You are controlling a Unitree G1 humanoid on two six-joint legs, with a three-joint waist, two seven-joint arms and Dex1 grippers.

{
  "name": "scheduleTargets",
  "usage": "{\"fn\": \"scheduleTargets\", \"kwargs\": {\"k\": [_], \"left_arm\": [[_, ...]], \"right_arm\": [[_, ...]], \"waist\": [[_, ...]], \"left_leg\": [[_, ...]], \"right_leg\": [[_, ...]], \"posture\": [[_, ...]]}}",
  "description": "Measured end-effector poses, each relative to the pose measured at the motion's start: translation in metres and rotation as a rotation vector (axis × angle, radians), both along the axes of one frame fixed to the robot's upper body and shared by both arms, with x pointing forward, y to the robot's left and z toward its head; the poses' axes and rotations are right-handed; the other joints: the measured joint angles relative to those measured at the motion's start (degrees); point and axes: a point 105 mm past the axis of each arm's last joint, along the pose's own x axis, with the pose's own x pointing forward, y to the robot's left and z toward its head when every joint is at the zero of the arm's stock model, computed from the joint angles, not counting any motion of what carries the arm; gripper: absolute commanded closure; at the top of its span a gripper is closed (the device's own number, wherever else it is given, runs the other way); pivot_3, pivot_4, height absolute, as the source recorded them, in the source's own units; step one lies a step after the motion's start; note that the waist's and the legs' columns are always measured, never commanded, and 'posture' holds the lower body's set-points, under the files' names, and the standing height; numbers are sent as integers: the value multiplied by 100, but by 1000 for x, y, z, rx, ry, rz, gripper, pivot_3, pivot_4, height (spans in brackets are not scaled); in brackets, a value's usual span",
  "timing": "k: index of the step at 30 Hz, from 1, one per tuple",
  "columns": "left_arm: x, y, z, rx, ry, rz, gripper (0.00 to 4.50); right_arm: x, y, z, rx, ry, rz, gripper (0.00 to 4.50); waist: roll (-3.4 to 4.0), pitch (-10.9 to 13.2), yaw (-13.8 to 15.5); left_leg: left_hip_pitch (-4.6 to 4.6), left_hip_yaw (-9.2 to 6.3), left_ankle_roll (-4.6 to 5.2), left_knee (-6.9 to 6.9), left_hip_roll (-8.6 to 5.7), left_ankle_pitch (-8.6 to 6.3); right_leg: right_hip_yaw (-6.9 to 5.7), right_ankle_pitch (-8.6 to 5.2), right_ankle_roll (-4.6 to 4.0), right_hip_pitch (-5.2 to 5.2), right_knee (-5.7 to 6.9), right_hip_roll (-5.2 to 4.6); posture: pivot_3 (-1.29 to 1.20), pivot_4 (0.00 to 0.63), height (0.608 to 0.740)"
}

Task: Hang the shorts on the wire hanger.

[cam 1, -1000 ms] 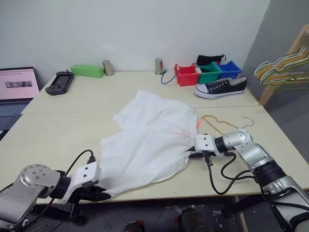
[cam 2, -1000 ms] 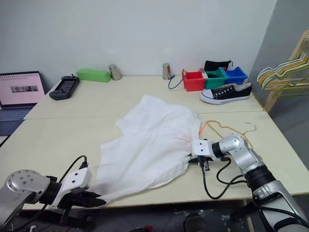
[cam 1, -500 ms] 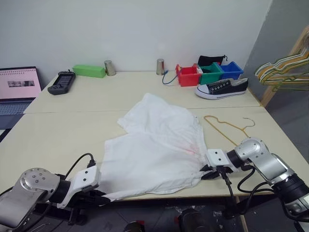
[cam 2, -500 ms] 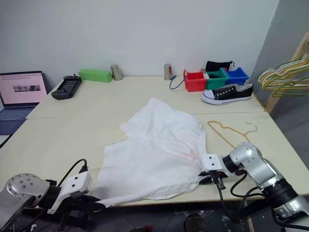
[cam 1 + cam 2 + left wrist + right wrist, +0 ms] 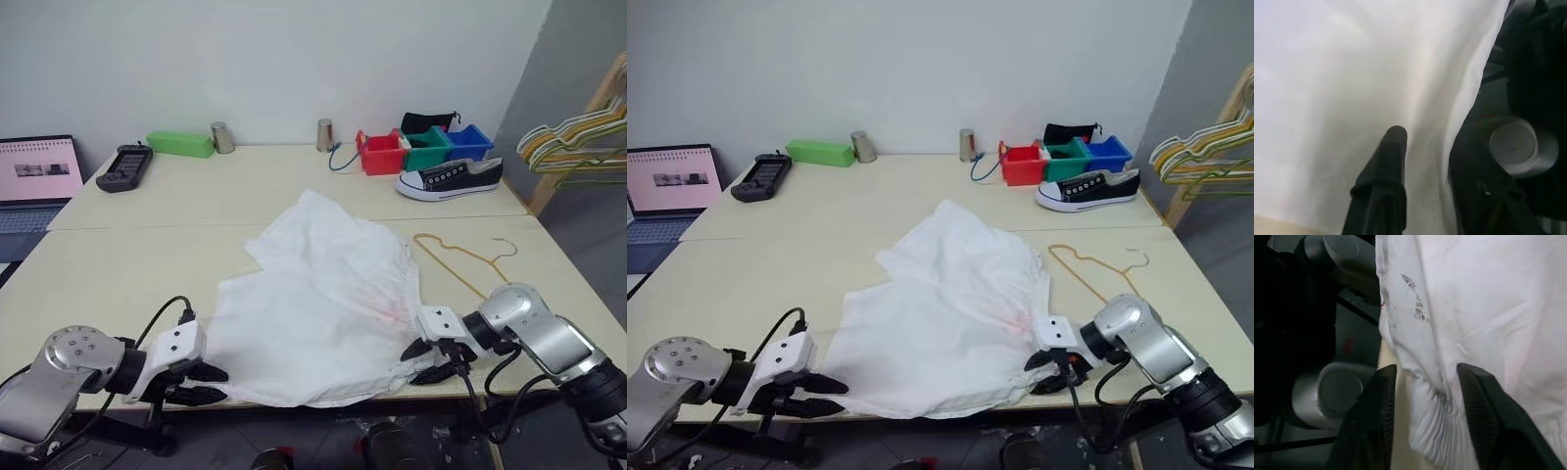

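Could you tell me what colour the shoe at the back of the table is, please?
The shoe is black with a white sole and laces, clearest in the left eye view.

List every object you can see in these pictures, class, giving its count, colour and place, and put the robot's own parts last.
shorts: 1, white, spread at the table's near edge
wire hanger: 1, yellow-gold, flat on the table right of the shorts
shoe: 1, black and white, far right
bins: 3, red, green, blue, behind the shoe
metal cups: 2, silver, far edge
green box: 1, far left
handheld controller: 1, black, far left
laptop: 1, left edge
hangers: a bunch, pale green and yellow, on a rack at right
left gripper: open, at the shorts' near left corner
right gripper: open, at the near right corner
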Motion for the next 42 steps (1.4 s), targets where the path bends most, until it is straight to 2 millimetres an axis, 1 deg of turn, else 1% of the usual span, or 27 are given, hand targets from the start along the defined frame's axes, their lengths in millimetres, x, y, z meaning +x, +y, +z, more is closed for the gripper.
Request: {"fn": "scheduleTargets", "kwargs": {"k": [3, 4, 6, 7, 8, 9, 11, 12, 13, 14, 15, 16, 17, 18, 19, 20, 21, 23, 26, 29, 32, 33, 34, 36, 38, 40, 42], "left_arm": [[1, -15, 22, -48, -16, -57, 1779], [3, -21, 35, -46, -40, -103, 1545], [4, -25, 44, -46, -61, -131, 1168], [9, -30, 52, -59, -90, -144, 982], [15, -36, 60, -79, -125, -150, 806], [21, -42, 67, -105, -157, -147, 570], [39, -58, 81, -189, -243, -114, 570], [52, -71, 90, -251, -302, -93, 570], [58, -76, 92, -276, -322, -75, 570], [70, -87, 98, -330, -363, -39, 570], [77, -94, 101, -352, -392, -16, 570], [85, -102, 101, -372, -421, 11, 570], [92, -109, 100, -386, -443, 37, 570], [101, -119, 96, -402, -465, 80, 570], [104, -122, 95, -414, -470, 93, 570], [109, -132, 89, -429, -478, 122, 570], [111, -136, 88, -439, -478, 132, 570], [116, -151, 81, -459, -491, 155, 570], [119, -168, 72, -467, -499, 153, 570], [119, -180, 70, -496, -489, 149, 570], [117, -189, 72, -518, -485, 127, 570], [115, -193, 71, -517, -482, 116, 570], [115, -194, 70, -518, -483, 114, 570], [114, -197, 70, -522, -482, 108, 570], [114, -197, 70, -521, -482, 108, 570], [114, -197, 70, -520, -481, 108, 570], [114, -196, 70, -517, -481, 109, 538]], "right_arm": [[2, 2, 26, 28, -5, -10, 994], [3, 4, 41, 48, -1, -14, 675], [4, 5, 53, 63, -11, -21, 285], [8, 5, 60, 86, -4, -57, 102], [14, 6, 65, 101, -14, -91, 0], [19, 6, 68, 118, -25, -127, 0], [37, 0, 66, 136, -69, -230, 0], [54, -7, 63, 139, -125, -330, 0], [62, -11, 61, 139, -148, -372, 0], [80, -24, 57, 126, -202, -483, 0], [91, -33, 55, 115, -232, -555, 0], [105, -47, 53, 96, -274, -652, 0], [115, -60, 51, 80, -300, -732, 0], [128, -82, 50, 39, -353, -844, 0], [131, -88, 49, 27, -365, -873, 0], [139, -106, 47, -14, -405, -956, 0], [141, -112, 46, -25, -411, -982, 0], [144, -131, 40, -69, -428, -1053, 0], [143, -147, 31, -119, -419, -1090, 0], [139, -158, 24, -153, -377, -1115, 0], [136, -163, 20, -174, -329, -1131, 0], [134, -165, 17, -181, -296, -1147, 0], [134, -166, 16, -183, -269, -1161, 0], [132, -168, 13, -186, -237, -1171, 0], [128, -169, 8, -199, -194, -1176, 0], [126, -168, 7, -194, -175, -1169, 0], [126, -167, 6, -190, -165, -1163, 356]], "waist": [[-1, 0, -4], [-1, 0, -19], [2, -2, -32], [-2, -3, -42], [-6, -5, -47], [-9, -7, -55], [-14, -12, -69], [-21, -15, -90], [-21, -16, -96], [-22, -16, -131], [-23, -17, -146], [-23, -17, -175], [-20, -18, -206], [-19, -19, -251], [-17, -20, -281], [-16, -21, -332], [-15, -22, -352], [-14, -22, -444], [-10, -24, -569], [-9, -25, -659], [-7, -27, -766], [-6, -27, -824], [-4, -29, -861], [-5, -30, -929], [-2, -34, -986], [5, -42, -1015], [6, -45, -1030]], "left_leg": [[2, 0, -2, 0, 2, -1], [2, -1, -2, 0, 2, -2], [5, 2, -3, 0, 2, -2], [4, 2, -3, 0, 1, -2], [3, 2, -3, 1, 1, -2], [4, 2, -3, 1, 1, -2], [4, 1, -2, 11, -3, -1], [0, 3, -1, 14, -3, 0], [0, 3, -1, 17, -5, 0], [-4, 5, 0, 21, -10, 0], [-4, 8, 1, 23, -12, 1], [-6, 9, 2, 23, -14, 1], [0, 12, 2, 23, -14, 1], [-4, 12, 2, 17, -13, 1], [-3, 13, 2, 17, -12, 1], [-8, 12, 2, 12, -11, 1], [-7, 14, 2, 12, -11, 1], [-8, 15, 2, 12, -12, 1], [-5, 22, 2, 13, -13, 1], [7, 20, 2, 21, -14, 1], [28, 17, 3, 25, -15, 1], [50, 17, 3, 25, -14, 1], [54, 17, 2, 25, -15, 1], [55, 16, 3, 25, -16, 1], [62, 15, 4, 26, -16, 2], [65, 14, 5, 27, -16, 3], [65, 12, 5, 27, -16, 3]], "right_leg": [[-2, -1, -1, 0, 0, 1], [-4, -1, -1, 0, -1, 1], [-4, -1, -1, 3, -3, 1], [-5, -1, 0, 4, -3, 1], [-6, -1, 0, 4, -4, 1], [-6, -1, 0, 6, -7, 1], [-7, 1, 4, 20, -10, 0], [-6, 9, 17, 23, -16, 1], [-5, 11, 21, 27, -18, 1], [2, 16, 29, 34, -17, 1], [8, 21, 38, 55, -19, 1], [13, 36, 64, 52, -17, 0], [15, 37, 67, 60, -19, 1], [17, 36, 66, 52, -20, 3], [17, 35, 64, 54, -19, 3], [17, 32, 61, 46, -17, 5], [18, 32, 61, 48, -15, 5], [18, 30, 63, 48, -13, 4], [23, 29, 65, 50, -13, 4], [23, 31, 70, 68, -13, 4], [21, 33, 74, 95, -15, 3], [21, 30, 68, 117, -19, 3], [21, 20, 51, 123, -22, 2], [20, 18, 48, 129, -23, 1], [21, 24, 57, 133, -23, 1], [20, 37, 82, 137, -23, 1], [19, 38, 83, 139, -23, 2]], "posture": [[-221, 34, 740], [-221, 34, 740], [-234, 30, 740], [-236, 29, 740], [-236, 28, 740], [-238, 28, 740], [-258, 29, 740], [-260, 30, 740], [-260, 30, 740], [-273, 28, 740], [-284, 29, 740], [-294, 28, 740], [-299, 28, 740], [-299, 28, 740], [-309, 24, 740], [-310, 23, 740], [-311, 21, 740], [-313, 21, 740], [-311, 16, 740], [-307, 12, 740], [-301, 10, 740], [-301, 10, 740], [-300, 10, 740], [-300, 10, 740], [-295, 8, 740], [-294, 5, 740], [-293, 3, 740]]}}
